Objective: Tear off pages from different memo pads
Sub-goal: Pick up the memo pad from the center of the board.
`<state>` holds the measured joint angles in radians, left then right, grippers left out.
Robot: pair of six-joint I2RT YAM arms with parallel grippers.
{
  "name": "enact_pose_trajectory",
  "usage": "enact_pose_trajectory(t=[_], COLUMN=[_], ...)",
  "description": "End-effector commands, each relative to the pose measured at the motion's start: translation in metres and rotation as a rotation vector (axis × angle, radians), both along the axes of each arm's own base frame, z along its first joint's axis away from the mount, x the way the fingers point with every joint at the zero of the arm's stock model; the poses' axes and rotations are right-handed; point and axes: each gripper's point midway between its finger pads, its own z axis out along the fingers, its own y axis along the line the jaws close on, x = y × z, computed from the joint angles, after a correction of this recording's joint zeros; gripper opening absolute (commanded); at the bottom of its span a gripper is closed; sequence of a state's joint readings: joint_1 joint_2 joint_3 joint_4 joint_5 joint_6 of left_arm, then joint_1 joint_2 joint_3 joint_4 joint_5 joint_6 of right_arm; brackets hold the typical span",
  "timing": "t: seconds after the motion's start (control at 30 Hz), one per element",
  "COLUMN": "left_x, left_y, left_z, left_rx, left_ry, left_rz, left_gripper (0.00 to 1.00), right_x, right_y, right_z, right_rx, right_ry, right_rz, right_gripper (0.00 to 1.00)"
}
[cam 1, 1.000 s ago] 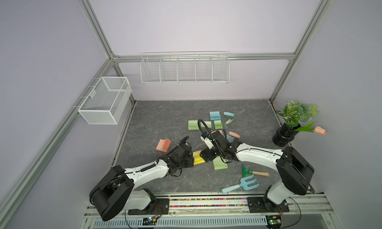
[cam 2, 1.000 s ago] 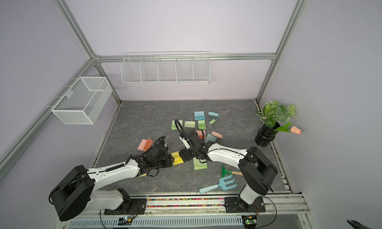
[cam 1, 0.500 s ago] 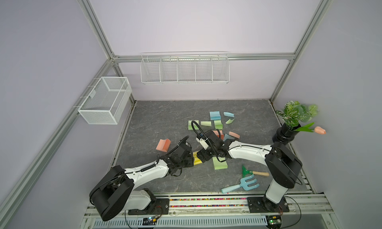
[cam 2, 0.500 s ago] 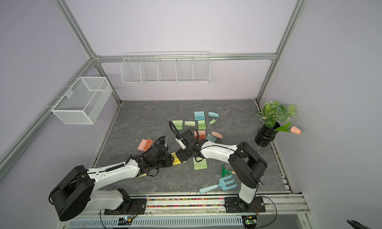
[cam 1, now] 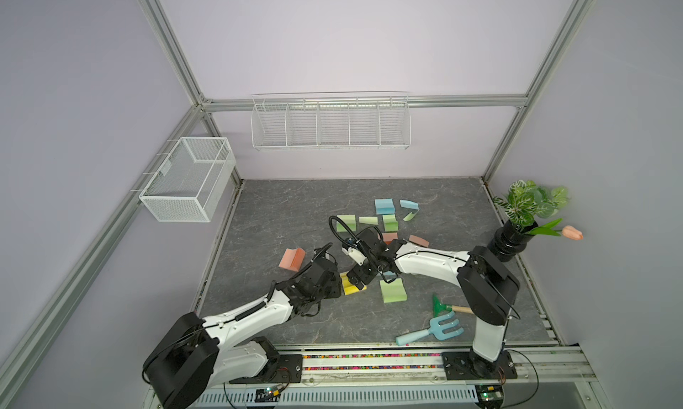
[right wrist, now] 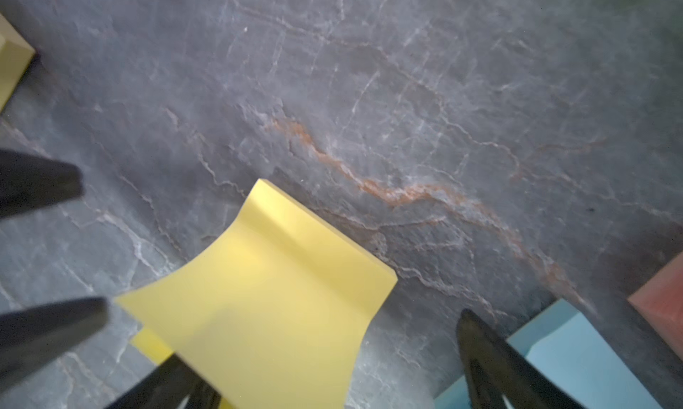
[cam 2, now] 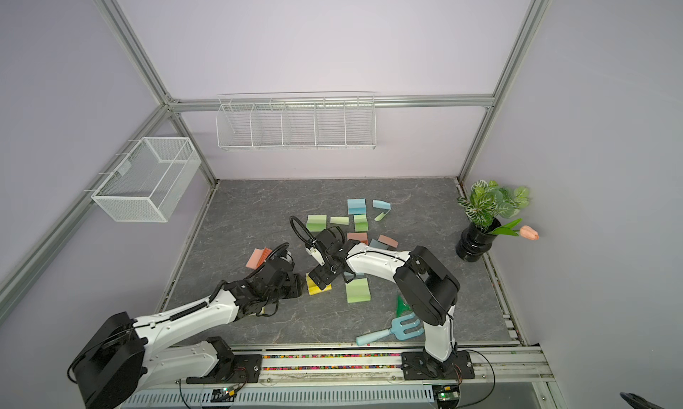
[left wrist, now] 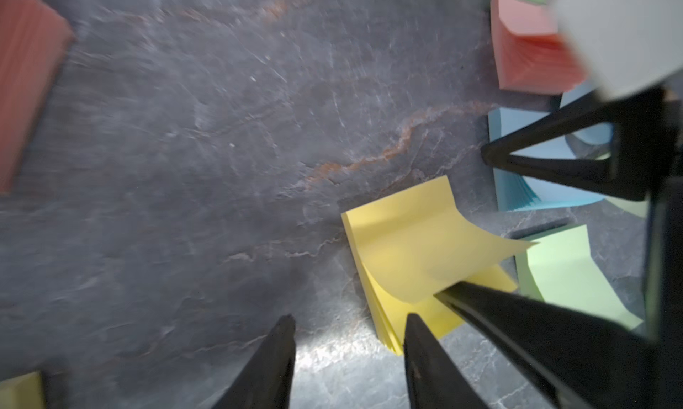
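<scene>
Now left fingers (left wrist: 277, 359) spread beside yellow memo pad (left wrist: 384, 314); right fingers (right wrist: 488, 359) spread, 1 under curled page (left wrist: 417, 241)

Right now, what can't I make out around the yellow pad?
Right wrist view: the page hides most of the yellow pad.
Both top views: the right gripper covers part of the pad; the page is too small to tell.
Left wrist view: one salmon pad is blurred and cut off by the edge.
</scene>
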<state>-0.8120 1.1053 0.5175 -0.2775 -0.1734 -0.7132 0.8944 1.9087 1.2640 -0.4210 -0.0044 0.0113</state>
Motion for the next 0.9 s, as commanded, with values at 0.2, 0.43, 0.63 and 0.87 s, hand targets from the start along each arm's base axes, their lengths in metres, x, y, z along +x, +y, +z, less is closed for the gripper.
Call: enact_pose_trajectory(t=[0.2, 0.43, 0.63, 0.87], left_x=[-0.017, -0.042, -0.055, -0.062], left_y=[0.065, 0.091, 0.092, 0.115], left_z=[0.049, 0.090, 0.108, 0.144], left_rx=[-0.005, -0.098, -0.210, -0.216], left_ry=[-0.122, -0.177, -0.186, -0.243], left_rz=[0.200, 0.211, 0.199, 0.256], left_gripper=[0.50, 0.50, 0.50, 0.50], right_x=[-0.005, 0.001, -0.007, -0.013], right_y=[0.006, 0.010, 0.021, 0.027], right_z=[-0.012, -0.010, -0.003, -0.001], right_rx=[-0.159, -0.237, -0.205, -0.193], right_ry=[-0.036, -0.106, -0.107, -0.077], right_rz=[0.222, 0.339, 0.422, 0.479], right_gripper=[0.92, 0.68, 0.47, 0.12])
